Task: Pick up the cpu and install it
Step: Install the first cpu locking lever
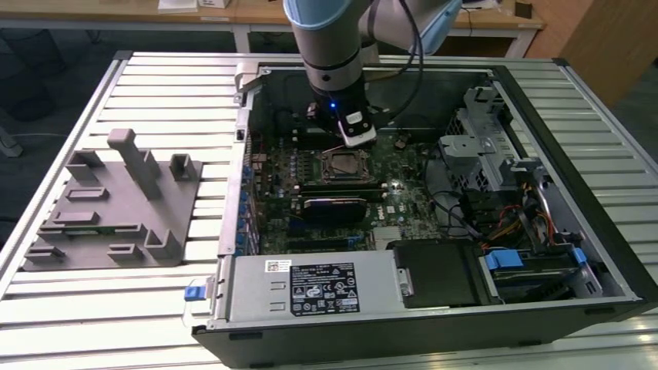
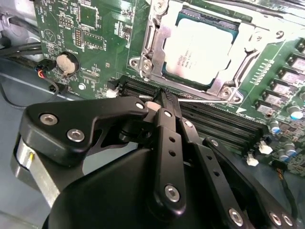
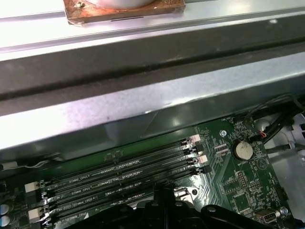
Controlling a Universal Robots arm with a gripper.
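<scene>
Slatted table (image 1: pixel 154 85); computer case (image 1: pixel 360 341), grey tray (image 1: pixel 113 208)

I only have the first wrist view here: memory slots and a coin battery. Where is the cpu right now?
Observer: In the second wrist view the cpu sits in the socket frame, silvery top up.
Operator: Is the end effector holding it?
Observer: No, the end effector is shut near the memory slots, apart from the cpu.
Operator: Where's the grey tray?
Observer: In the exterior view, the grey tray lies outside the computer case, on the exterior view's left.
</scene>
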